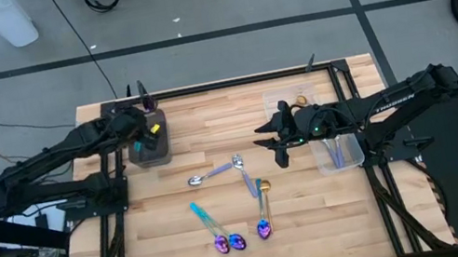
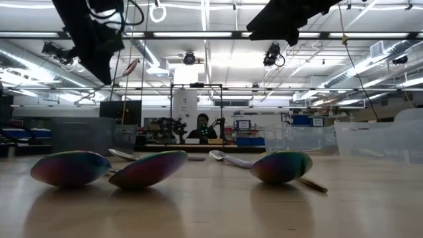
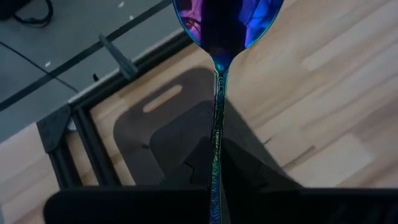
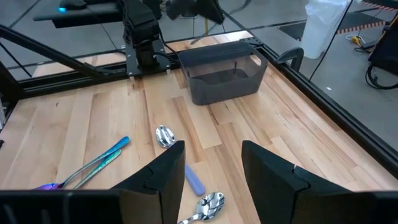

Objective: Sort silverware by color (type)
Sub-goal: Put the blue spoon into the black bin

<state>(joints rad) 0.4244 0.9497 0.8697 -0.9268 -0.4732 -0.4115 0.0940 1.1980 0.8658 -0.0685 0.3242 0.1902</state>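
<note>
My left gripper (image 1: pixel 150 133) hangs above the dark grey tray (image 1: pixel 150 152) at the far left, shut on an iridescent purple-blue spoon (image 3: pixel 225 18) whose bowl sticks out past the fingers. My right gripper (image 1: pixel 275 145) hovers open over the table's middle right, with nothing between its fingers (image 4: pixel 214 174). Loose silverware lies flat on the wood: two silver spoons (image 1: pixel 196 181) (image 1: pixel 237 160), a gold one (image 1: pixel 264 186) and three iridescent ones (image 1: pixel 221 241) (image 1: pixel 237 239) (image 1: pixel 264 229) with teal handles. My left gripper pinches the iridescent spoon's slim handle (image 3: pixel 216 177) between its two fingers, which lie along the handle. The spoon points forward and up out of the hold, bowl farthest out. It is lifted clear, above the tray (image 3: pixel 168 124).
Two clear plastic containers stand at the right, one far (image 1: pixel 285 100) and one (image 1: pixel 339 152) under the right arm, holding purple-handled pieces. A purple handle (image 1: pixel 248 182) lies among the spoons. The black frame rail (image 1: pixel 230 82) runs round the table. Bare wood lies at the near right.
</note>
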